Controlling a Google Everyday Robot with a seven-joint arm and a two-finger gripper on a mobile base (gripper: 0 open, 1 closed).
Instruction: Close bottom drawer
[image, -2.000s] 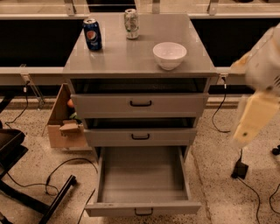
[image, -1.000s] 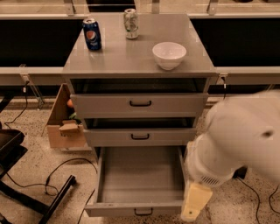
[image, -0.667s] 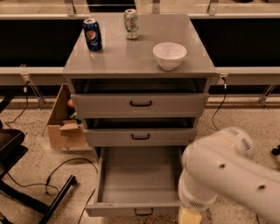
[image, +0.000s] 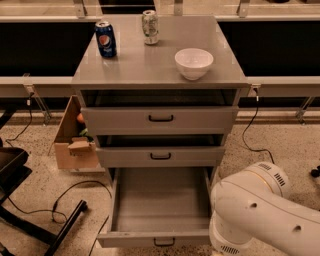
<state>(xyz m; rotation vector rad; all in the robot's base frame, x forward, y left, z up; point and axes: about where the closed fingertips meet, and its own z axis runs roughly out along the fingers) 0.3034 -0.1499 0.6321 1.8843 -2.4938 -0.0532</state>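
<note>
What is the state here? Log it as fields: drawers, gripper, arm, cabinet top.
bottom drawer: pulled far out, tray empty, not yet closed
middle drawer: nearly in
top drawer: nearly in
gripper: not in view, seemingly past the bottom edge under the arm
arm: white, lower right, beside the bottom drawer's front right corner
cabinet top: blue can, silver can, white bowl

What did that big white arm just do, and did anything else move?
The white arm swung from right of the cabinet down to the front right corner of the bottom drawer; its gripper is out of view, below the picture. The drawer stayed open; Pepsi can, silver can and white bowl unmoved.
</note>
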